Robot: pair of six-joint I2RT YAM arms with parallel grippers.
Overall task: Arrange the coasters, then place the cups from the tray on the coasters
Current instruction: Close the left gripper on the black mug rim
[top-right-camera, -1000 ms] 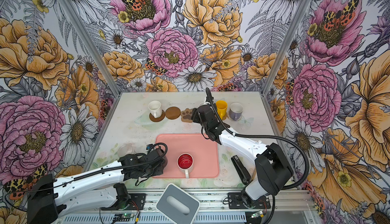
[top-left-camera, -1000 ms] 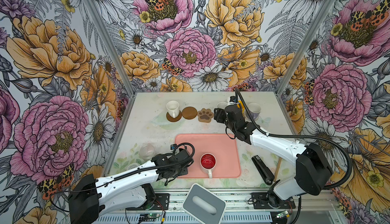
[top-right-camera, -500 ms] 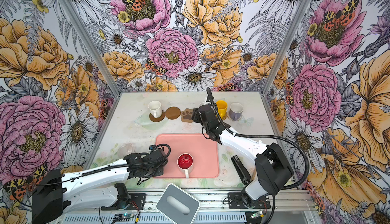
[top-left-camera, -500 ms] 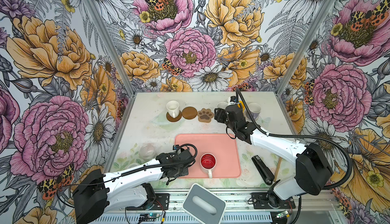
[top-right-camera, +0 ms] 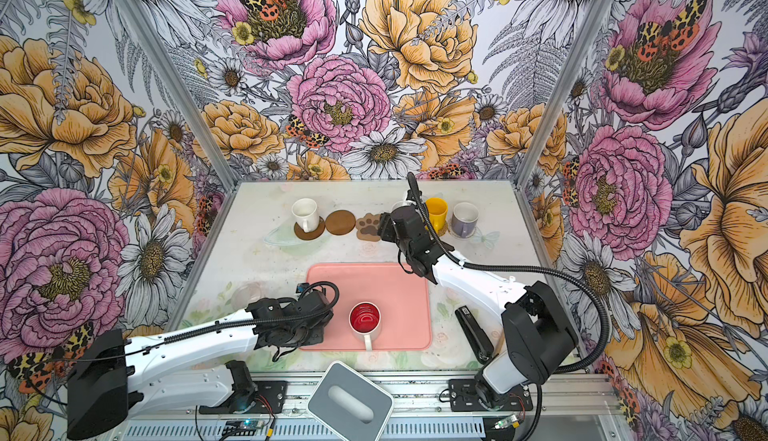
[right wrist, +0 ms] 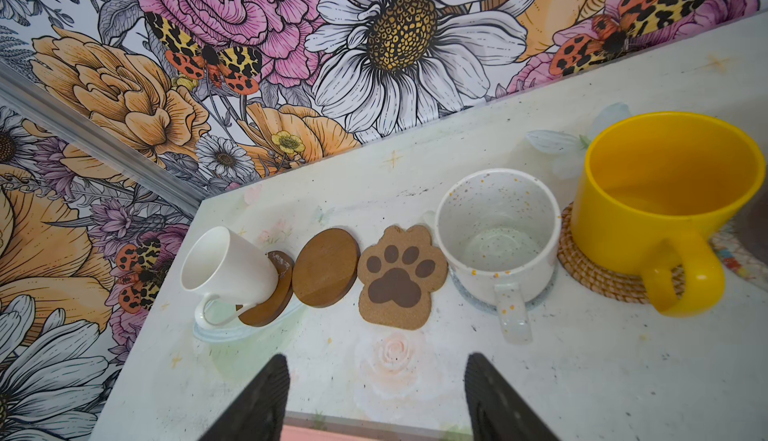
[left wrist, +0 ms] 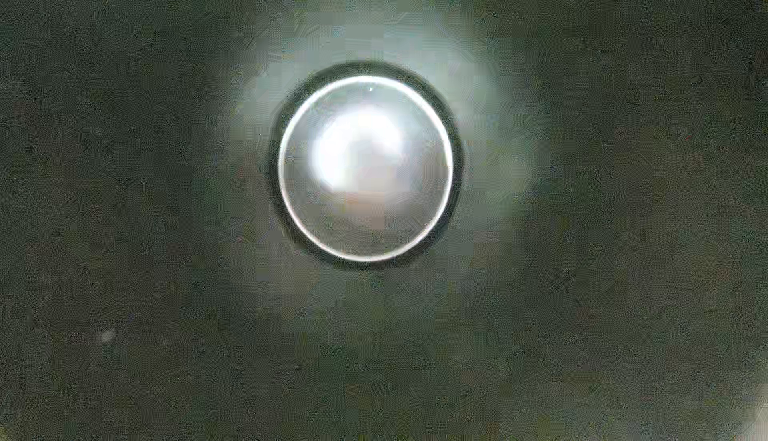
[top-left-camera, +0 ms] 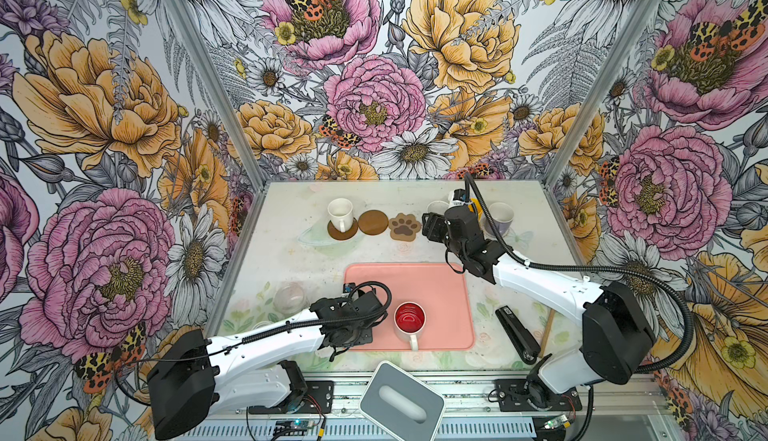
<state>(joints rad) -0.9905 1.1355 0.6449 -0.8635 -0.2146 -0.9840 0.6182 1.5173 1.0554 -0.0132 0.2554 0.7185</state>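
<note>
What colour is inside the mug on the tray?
Red, inside the white handled mug; clearest in a top view.

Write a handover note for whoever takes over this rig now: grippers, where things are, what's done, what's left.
Right gripper open, empty, before the paw coaster.
Left gripper low over the tray at its left edge, jaws hidden.
Done: cream mug on a brown disc, speckled mug on grey coaster, yellow mug on rattan coaster, lavender mug beside it.
Left: red-lined mug on tray; second brown disc and paw coaster bare; clear coaster left of tray.
</note>
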